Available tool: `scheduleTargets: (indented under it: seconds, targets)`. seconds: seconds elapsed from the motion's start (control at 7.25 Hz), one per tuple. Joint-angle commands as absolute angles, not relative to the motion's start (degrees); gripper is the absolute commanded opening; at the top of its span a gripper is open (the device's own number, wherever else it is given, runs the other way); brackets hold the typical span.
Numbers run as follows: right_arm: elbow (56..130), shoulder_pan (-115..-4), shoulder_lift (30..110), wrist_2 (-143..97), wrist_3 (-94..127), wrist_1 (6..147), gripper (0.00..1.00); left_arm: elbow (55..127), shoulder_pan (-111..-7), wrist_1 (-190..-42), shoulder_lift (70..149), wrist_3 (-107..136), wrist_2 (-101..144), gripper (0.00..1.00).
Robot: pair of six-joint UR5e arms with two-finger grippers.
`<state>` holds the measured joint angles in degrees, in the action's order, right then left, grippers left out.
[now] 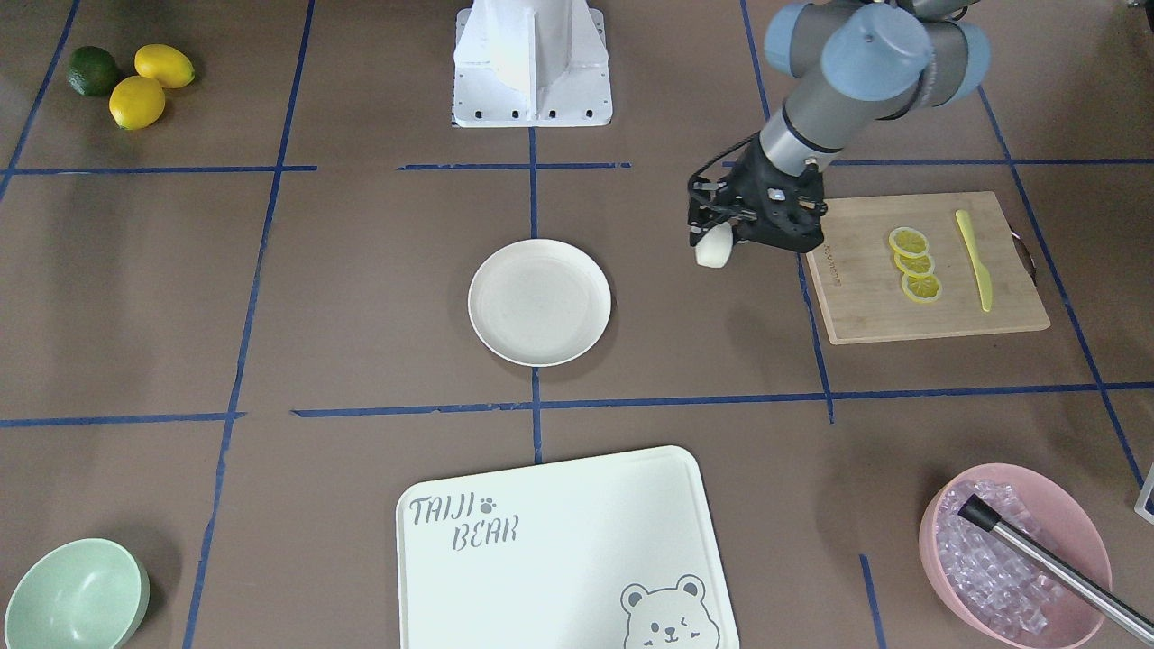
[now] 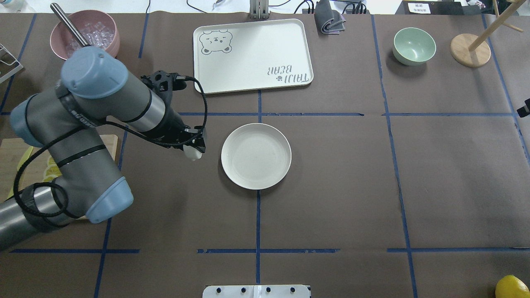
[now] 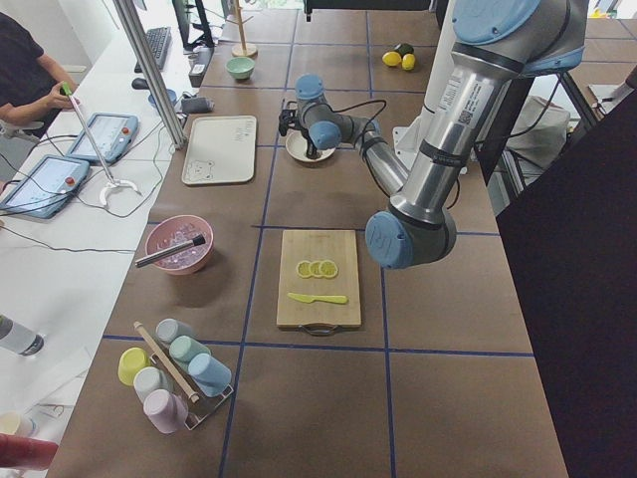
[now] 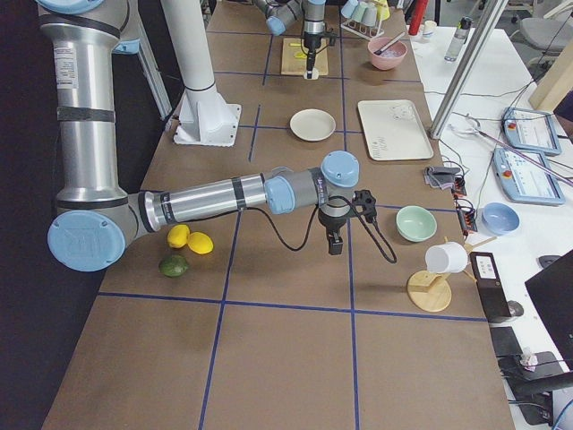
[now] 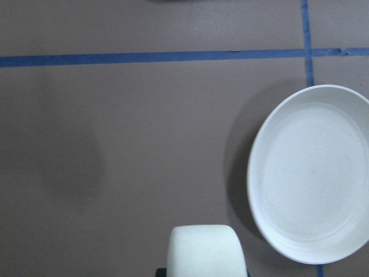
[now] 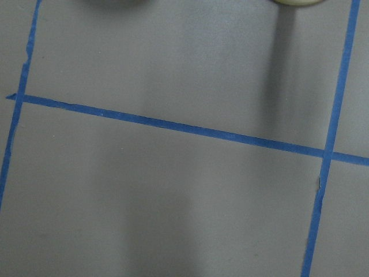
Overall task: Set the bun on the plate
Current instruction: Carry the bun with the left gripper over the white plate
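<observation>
My left gripper (image 1: 717,242) is shut on the bun (image 1: 714,249), a small white rounded lump, and holds it well above the brown table. In the overhead view the bun (image 2: 193,154) hangs a short way left of the round cream plate (image 2: 256,156), apart from it. The left wrist view shows the bun (image 5: 204,249) at the bottom edge and the plate (image 5: 314,173) to its right, with nothing on it. My right gripper (image 4: 336,246) shows only in the exterior right view, well above bare table near the mint bowl; it is wide open.
A wooden cutting board (image 1: 856,297) with lemon slices and a yellow knife lies behind the left arm. The bear-printed tray (image 1: 559,550), a pink bowl of ice (image 1: 1014,550), a mint-green bowl (image 1: 77,595) and whole lemons with a lime (image 1: 135,81) sit around the table's edges.
</observation>
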<state>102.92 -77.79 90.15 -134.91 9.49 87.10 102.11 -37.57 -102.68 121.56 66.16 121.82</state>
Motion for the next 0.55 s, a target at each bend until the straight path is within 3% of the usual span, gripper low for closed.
scheduleTargets:
  seconds: [0.0, 0.41]
  targets:
    - [103.0, -77.8, 90.4, -135.0, 9.5, 87.1, 1.0, 94.1, -32.5, -102.6, 129.7, 67.9, 112.3, 0.46]
    - [103.1, -77.8, 90.4, -135.1, 9.6, 87.0, 1.0, 82.7, -28.0, -103.2, 136.9, 67.4, 102.8, 0.46]
